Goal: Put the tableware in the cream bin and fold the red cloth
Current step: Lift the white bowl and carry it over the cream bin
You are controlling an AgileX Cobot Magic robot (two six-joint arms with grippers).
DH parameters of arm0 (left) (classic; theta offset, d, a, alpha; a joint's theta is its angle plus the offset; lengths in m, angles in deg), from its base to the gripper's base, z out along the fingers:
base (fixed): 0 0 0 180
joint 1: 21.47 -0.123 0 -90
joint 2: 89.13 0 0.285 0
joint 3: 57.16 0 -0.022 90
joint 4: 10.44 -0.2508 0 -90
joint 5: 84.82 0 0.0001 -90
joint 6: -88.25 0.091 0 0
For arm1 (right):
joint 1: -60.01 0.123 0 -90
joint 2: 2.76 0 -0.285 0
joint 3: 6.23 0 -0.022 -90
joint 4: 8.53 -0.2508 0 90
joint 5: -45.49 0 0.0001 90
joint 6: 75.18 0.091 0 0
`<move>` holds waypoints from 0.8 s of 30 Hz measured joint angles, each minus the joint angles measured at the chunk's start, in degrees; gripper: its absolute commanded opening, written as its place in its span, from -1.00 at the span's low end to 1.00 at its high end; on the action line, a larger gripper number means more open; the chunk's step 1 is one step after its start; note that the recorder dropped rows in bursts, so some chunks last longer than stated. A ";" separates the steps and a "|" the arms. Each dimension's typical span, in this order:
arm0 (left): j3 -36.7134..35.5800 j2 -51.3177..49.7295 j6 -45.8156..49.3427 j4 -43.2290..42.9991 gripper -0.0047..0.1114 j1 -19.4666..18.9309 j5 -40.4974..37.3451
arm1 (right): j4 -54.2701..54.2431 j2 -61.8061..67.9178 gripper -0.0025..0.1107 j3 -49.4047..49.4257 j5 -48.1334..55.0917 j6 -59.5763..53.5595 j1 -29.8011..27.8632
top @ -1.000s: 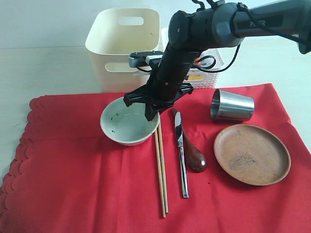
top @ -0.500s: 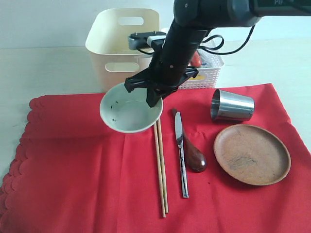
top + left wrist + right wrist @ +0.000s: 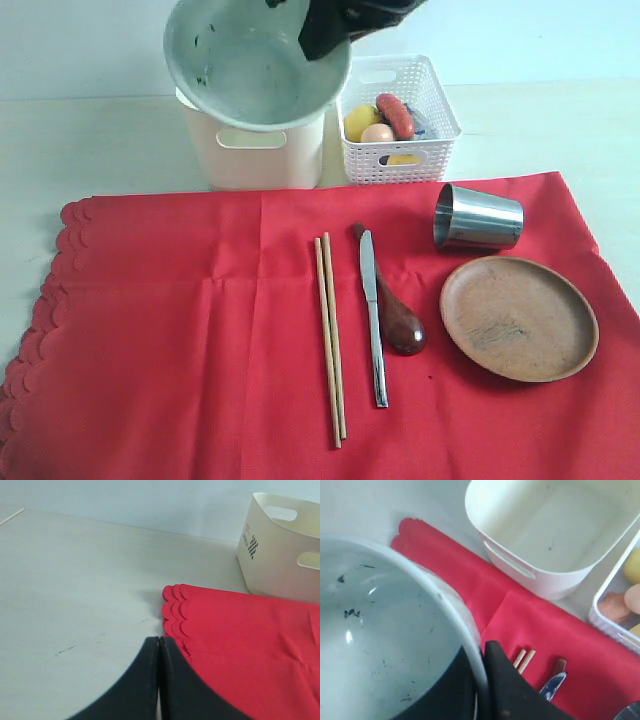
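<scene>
Binned: nothing that we can see; the part of the bin [image 3: 255,160] interior shown in the right wrist view is bare.
In hand: 1 item, the bowl [image 3: 255,65], lifted well clear of the cloth [image 3: 180,330].
Bowl position: high in the exterior view, overlapping the bin's top edge. The right wrist view shows the bin's opening off to one side of the bowl, so we judge it not yet squarely over the bin.
Bowl attitude: tilted, its inside facing the exterior camera.
Left on the cloth: 2 chopsticks [image 3: 330,340], the knife [image 3: 373,320], the spoon [image 3: 400,320] just beside the knife, the cup [image 3: 478,218] on its side, and the plate [image 3: 518,318] near the cup.
Cloth: spread flat and unfolded. We judge folding must wait until these 6 pieces are cleared.
Progress: early; we put it at step 1 of 7, with the first item not yet released.
Right gripper [image 3: 482,680]: jaws clamped on the bowl's rim, 1 finger inside and 1 outside. The arm itself is out of the exterior frame at the top.
Left gripper [image 3: 158,680]: jaws pressed together and holding nothing, held well above the table [image 3: 75,580], short of the cloth's scalloped corner, apart from the tableware.
Basket [image 3: 400,165]: beside the bin, holding food; not part of the task.
</scene>
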 measured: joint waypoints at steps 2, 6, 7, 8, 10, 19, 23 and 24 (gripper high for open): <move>0.00 0.00 0.00 0.00 -0.92 0.00 0.00 | 0.00 -1.79 -0.96 0.00 -0.84 0.00 0.00; 0.00 0.00 0.00 0.00 -0.92 0.00 0.00 | 0.00 -4.34 -0.96 0.00 -3.48 -0.11 0.00; 0.00 0.00 0.00 0.00 -0.92 0.00 0.00 | 0.35 -4.34 -0.96 -0.25 -3.57 -0.11 0.00; 0.00 0.00 0.00 0.00 -0.92 0.00 0.00 | 1.47 -3.93 -0.96 -1.24 -3.87 -0.11 0.00; 0.00 0.00 0.00 0.00 -0.92 0.00 0.00 | 4.03 -2.20 -0.96 -4.69 -4.43 -0.21 0.00; 0.00 0.00 0.00 0.00 -0.92 0.00 0.00 | 11.37 15.65 -0.96 -22.03 -8.33 2.89 0.00; 0.00 0.00 0.00 0.00 -0.92 0.00 0.00 | 16.26 20.14 -0.96 -23.20 -11.78 6.48 0.00; 0.00 0.00 0.00 0.00 -0.92 0.00 0.00 | 17.98 21.05 -0.96 -23.20 -12.63 7.72 0.00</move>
